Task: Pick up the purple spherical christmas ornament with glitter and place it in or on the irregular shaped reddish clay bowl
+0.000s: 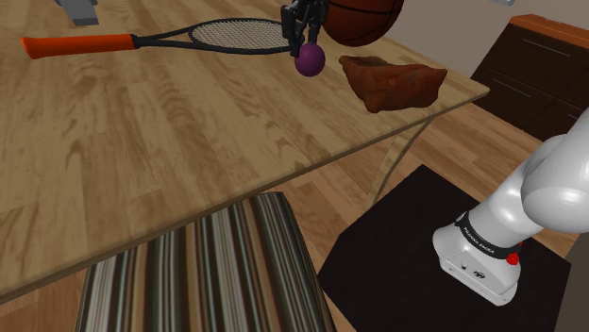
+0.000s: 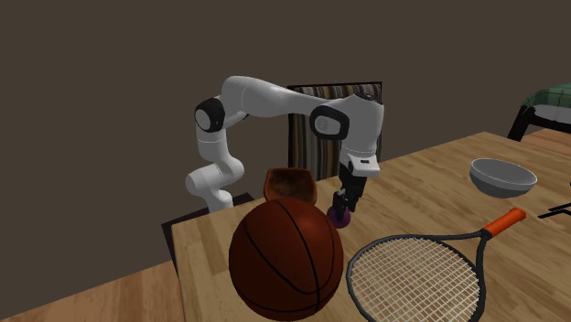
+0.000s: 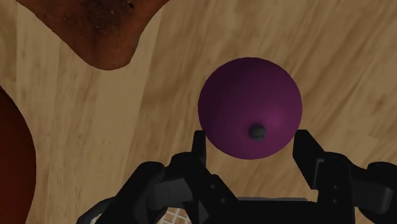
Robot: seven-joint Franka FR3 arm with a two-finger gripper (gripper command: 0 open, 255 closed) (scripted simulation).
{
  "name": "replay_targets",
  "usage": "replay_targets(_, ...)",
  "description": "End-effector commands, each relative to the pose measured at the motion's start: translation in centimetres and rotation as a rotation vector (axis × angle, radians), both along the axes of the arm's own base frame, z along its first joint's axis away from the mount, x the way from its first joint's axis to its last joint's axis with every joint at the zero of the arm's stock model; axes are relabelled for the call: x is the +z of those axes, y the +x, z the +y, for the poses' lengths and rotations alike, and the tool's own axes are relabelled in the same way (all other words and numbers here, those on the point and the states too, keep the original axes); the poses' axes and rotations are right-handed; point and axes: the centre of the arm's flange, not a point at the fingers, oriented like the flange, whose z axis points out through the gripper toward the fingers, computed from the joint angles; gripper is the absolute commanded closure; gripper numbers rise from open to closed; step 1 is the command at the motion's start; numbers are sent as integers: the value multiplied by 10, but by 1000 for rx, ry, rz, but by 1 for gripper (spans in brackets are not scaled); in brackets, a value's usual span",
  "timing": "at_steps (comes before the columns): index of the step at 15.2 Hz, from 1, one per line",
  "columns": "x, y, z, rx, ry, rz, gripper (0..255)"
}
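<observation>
The white arm [image 2: 265,96] rises from its stand [image 1: 444,240] beside the wooden table [image 1: 142,141], runs level across to a dark elbow joint, then drops so that the hand points almost straight down at the tabletop. The black two-finger gripper [image 1: 307,45] is closed around the purple spherical ornament with a small dark cap [image 3: 249,107]. In the wrist view its fingers [image 3: 199,145] press against the ball's two sides.

The ornament hangs at the fingertips close to the table surface, and I cannot tell whether it rests on the wood or sits just above it. The irregular reddish-brown clay bowl [image 1: 392,80] lies near it, next to the table's edge and apart from the ball. A large brown basketball [image 2: 285,259] stands near the gripper's other side, and a black tennis racket with an orange handle [image 1: 189,38] lies flat close by. A striped chair [image 1: 208,273] is drawn up to the table.
</observation>
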Motion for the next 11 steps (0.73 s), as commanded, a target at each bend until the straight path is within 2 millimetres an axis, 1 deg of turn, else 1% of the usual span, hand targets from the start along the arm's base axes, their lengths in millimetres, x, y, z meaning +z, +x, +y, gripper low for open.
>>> replay_targets(1, -3, 1, -2, -4, -5, 6, 255)
replay_targets(6, -4, 1, -2, -4, -5, 6, 255)
replay_targets(11, 23, 1, -2, -4, -5, 6, 255)
